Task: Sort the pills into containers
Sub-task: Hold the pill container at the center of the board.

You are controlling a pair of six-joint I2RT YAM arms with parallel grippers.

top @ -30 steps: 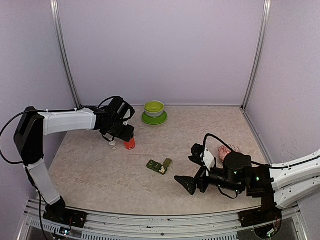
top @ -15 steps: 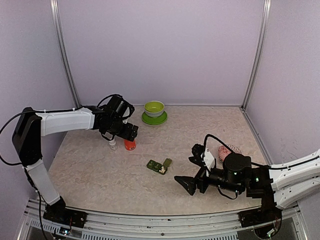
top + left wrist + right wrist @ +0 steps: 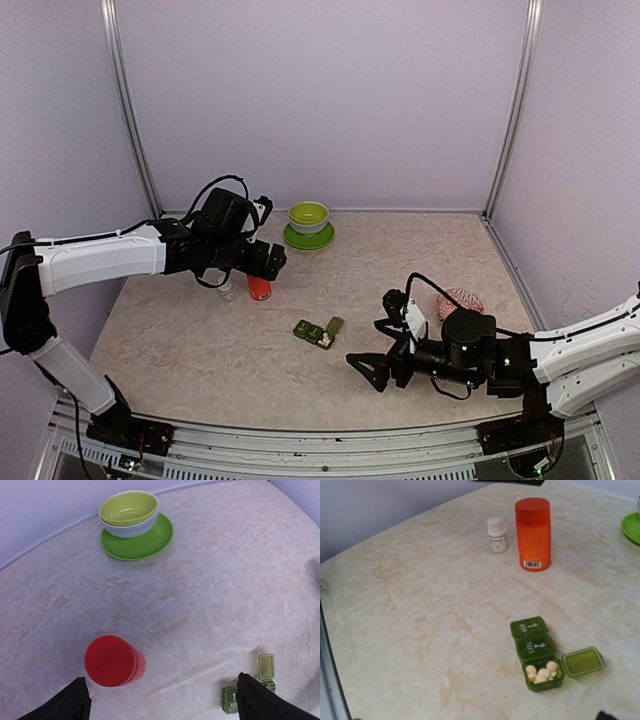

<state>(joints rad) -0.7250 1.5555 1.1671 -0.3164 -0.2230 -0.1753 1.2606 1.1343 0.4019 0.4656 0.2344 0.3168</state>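
Red bottle (image 3: 260,288) now stands free on the table (image 3: 180,340). A second ago the left gripper (image 3: 270,262) was closed round its top; since then it has let go, spread wide and lifted off toward the bowls. It holds nothing. In its wrist view the two fingers (image 3: 75,702) sit at the bottom corners, far apart, with the bottle cap below and nearer the left one. The bottle hasn't shifted.

Right gripper (image 3: 372,330) is barely changed, the wrist only turned slightly. Jaws spread wide, nothing between them, well above the table on the near right side.

Pill box (image 3: 318,333) is where it was, mid-table between the two arms, well apart from both grippers.

Count:
- Bottles: two. The red one and a small white bottle (image 3: 227,290) just to its left, close but apart, both upright.
- Pill box: one green strip of three joined compartments. Two lids shut, marked 1 and 2. The third lid is flipped open to the side.
- Pills (image 3: 542,671): a small heap of white ones in the open compartment, exact number hard to tell.
- Bowls: two. A lime bowl (image 3: 308,216) inside a white one, on a green saucer (image 3: 308,239) at the back. The red-and-white patterned thing (image 3: 461,301) behind the right arm is a ball, not a bowl.
- Saucers: one.
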